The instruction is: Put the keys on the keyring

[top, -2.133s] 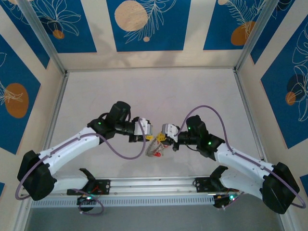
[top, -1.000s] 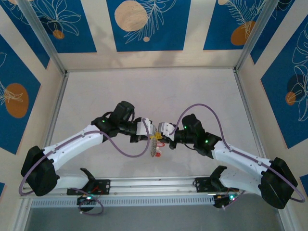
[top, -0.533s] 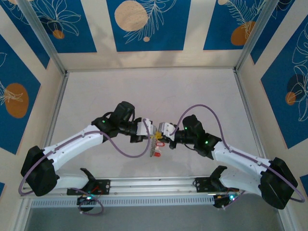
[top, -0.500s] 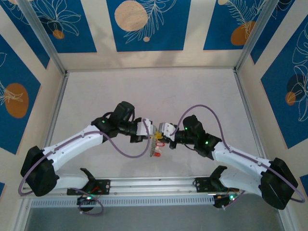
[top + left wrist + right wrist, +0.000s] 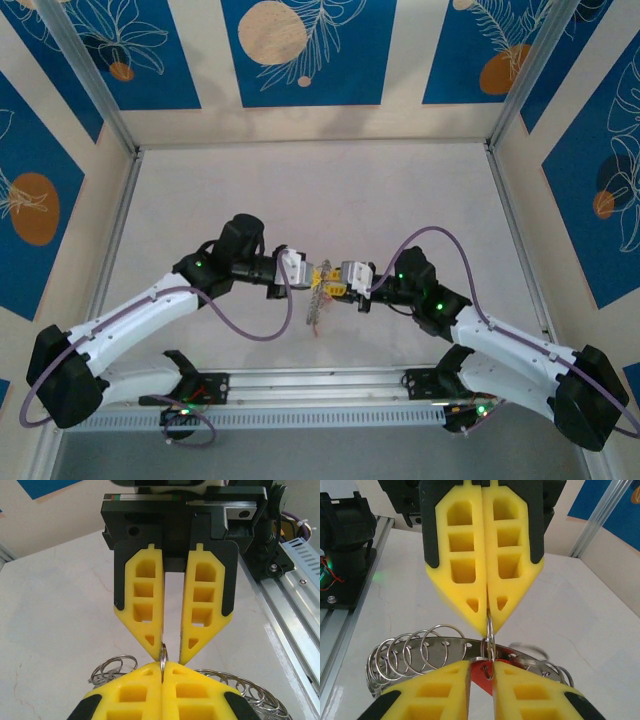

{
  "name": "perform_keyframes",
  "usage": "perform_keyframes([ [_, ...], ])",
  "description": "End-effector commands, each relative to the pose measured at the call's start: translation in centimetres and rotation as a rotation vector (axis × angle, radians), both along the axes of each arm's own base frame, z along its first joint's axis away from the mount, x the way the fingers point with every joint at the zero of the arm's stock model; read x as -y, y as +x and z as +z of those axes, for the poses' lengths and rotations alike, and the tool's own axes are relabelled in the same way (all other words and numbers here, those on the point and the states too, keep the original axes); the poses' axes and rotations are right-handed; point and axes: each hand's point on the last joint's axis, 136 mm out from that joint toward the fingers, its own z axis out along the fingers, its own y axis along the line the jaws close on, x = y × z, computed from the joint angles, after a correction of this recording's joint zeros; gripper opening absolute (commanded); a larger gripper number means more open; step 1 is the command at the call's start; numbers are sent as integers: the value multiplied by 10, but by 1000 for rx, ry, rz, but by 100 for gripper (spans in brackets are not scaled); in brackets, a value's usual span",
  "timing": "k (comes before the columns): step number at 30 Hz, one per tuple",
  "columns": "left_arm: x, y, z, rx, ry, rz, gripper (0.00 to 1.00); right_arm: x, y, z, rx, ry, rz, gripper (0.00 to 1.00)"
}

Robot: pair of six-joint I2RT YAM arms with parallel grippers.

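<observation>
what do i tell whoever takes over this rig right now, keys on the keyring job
Left gripper: jaws shut on a small wire split ring of the flat silvery keyring with wire loops round its edge.
Right gripper: jaws slightly apart, tip to tip with the left one; the small red-headed key hangs below them, right at that split ring.
Done: key brought to the ring; whether it is threaded on cannot be told.
Left: confirm that key is on, then add the second key, which I cannot make out.

We see the pale tabletop (image 5: 320, 190) open rearward; the grey aluminium rail (image 5: 320, 385) and, seemingly, the hanging silvery beaded keyring (image 5: 316, 305) obstruct nearer.
</observation>
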Motion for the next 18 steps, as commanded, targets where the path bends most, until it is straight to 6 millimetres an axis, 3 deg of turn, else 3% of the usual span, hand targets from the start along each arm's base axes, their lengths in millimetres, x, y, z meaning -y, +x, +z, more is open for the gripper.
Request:
perform_keyframes([
  [1,5,-8,15,2,-79,-58,0,-3,-1,6,0,30,17,20],
  [6,7,-7,16,-12,-102,-56,0,-5,0,8,-10,24,21,0],
  [16,2,10,17,19,-131,44,0,6,13,-10,-79,-4,-53,0],
  [18,2,12,16,13,-130,52,0,8,14,-12,-81,-6,-63,7],
])
